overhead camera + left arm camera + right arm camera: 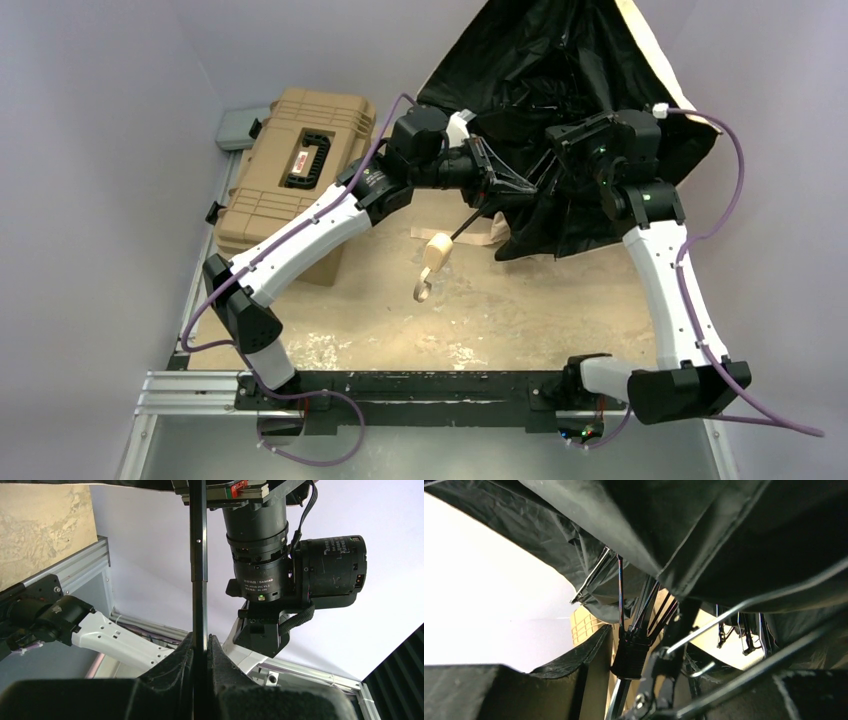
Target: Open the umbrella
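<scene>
The umbrella (560,70) lies tilted at the back right, its black underside toward me and a pale beige edge (645,45) showing. Its thin black shaft (468,225) runs down left to the round beige handle (436,250) with a hanging strap. My left gripper (497,188) is shut on the shaft (198,555), which passes up between its pads (220,655). My right gripper (556,160) is under the canopy. In the right wrist view its left finger (589,655) presses the black runner (630,657) where the ribs meet. Its right finger is hidden behind ribs.
A tan ribbed hard case (290,170) with a black handle stands at the back left. A light-blue sleeve (240,126) lies behind it. The sandy table top (480,310) lies under the handle. White walls enclose the sides.
</scene>
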`<state>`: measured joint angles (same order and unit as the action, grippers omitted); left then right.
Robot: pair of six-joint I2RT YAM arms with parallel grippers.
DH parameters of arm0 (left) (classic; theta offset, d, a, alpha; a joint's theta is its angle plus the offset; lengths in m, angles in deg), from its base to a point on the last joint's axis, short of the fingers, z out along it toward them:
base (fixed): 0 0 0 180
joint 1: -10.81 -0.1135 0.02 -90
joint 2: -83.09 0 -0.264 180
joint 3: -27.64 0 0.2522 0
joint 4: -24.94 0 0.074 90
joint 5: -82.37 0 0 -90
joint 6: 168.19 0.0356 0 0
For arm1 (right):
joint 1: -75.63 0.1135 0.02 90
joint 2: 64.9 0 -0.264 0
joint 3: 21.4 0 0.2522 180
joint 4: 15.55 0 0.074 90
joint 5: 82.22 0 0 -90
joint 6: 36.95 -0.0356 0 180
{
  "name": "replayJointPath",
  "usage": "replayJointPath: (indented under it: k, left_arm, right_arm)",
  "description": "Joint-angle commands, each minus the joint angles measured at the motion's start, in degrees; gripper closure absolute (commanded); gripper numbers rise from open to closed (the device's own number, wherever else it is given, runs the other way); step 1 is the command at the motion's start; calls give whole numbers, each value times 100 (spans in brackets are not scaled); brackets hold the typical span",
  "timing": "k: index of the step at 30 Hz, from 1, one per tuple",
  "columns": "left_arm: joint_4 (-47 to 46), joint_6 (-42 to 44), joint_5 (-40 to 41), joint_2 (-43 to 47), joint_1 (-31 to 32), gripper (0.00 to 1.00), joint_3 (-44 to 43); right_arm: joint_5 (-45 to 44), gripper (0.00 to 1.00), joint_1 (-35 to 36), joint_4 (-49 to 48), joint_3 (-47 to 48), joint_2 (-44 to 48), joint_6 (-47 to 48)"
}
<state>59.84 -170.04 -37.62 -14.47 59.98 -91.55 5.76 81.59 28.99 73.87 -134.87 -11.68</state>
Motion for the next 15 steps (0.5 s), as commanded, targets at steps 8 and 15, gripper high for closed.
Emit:
replayJointPath:
  k: [8,15]
  left_arm:
    - [-1251,97,-111,119,7,100,-146]
    - [-1179,139,-70,187,17,100,-124]
  right_arm:
    - [-84,54,427,-292,356,-259,-104]
    - [-370,75,428,-222,507,-326,-98]
